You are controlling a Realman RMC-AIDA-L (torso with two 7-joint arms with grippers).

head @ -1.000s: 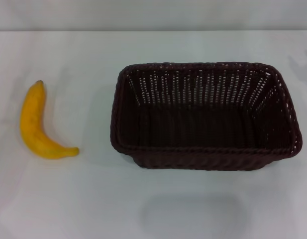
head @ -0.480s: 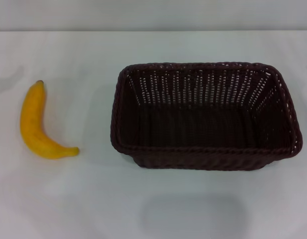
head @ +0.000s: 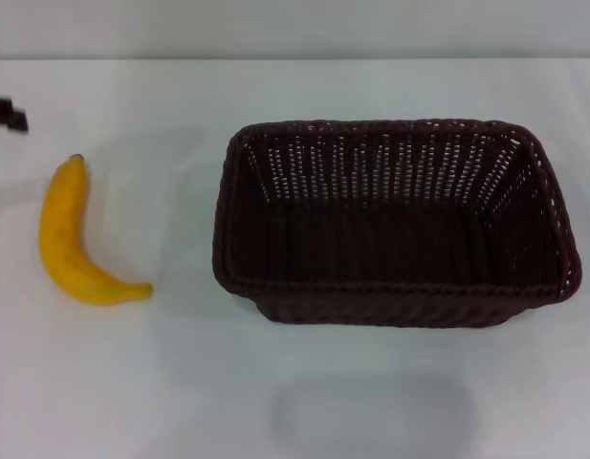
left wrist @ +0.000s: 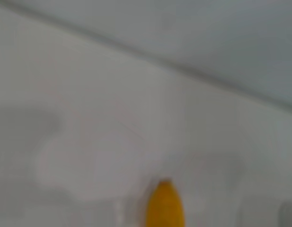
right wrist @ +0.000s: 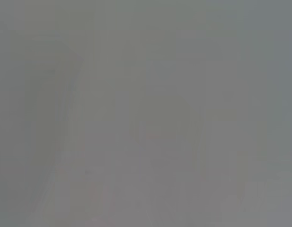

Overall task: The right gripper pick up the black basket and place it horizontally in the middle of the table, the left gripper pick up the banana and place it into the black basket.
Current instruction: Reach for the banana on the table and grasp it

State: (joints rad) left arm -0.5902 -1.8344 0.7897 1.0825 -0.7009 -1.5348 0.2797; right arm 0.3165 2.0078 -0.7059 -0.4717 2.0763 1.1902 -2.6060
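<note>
1. The bench (head: 180, 382) is a plain, smooth, white to pale grey surface that fills nearly all of the head view; its far edge runs straight across the top, with a paler strip of wall behind it.
2. The black basket (head: 390, 222) stands upright on the bench, right of centre, long side across the view, open top up and nothing inside it.
3. The banana (head: 70, 239) lies flat on the bench well to the left of the basket, apart from it, dark stem tip toward the far side and the curved end turned toward the basket.
4. The left gripper (head: 8, 114) shows only as a small dark piece at the left edge, just beyond the banana's stem end; whether its fingers are wide or narrow cannot be told.
5. The left wrist view shows pale bench, its far edge, and the banana's tip (left wrist: 165, 205).
6. The right wrist view is a featureless grey blur.
</note>
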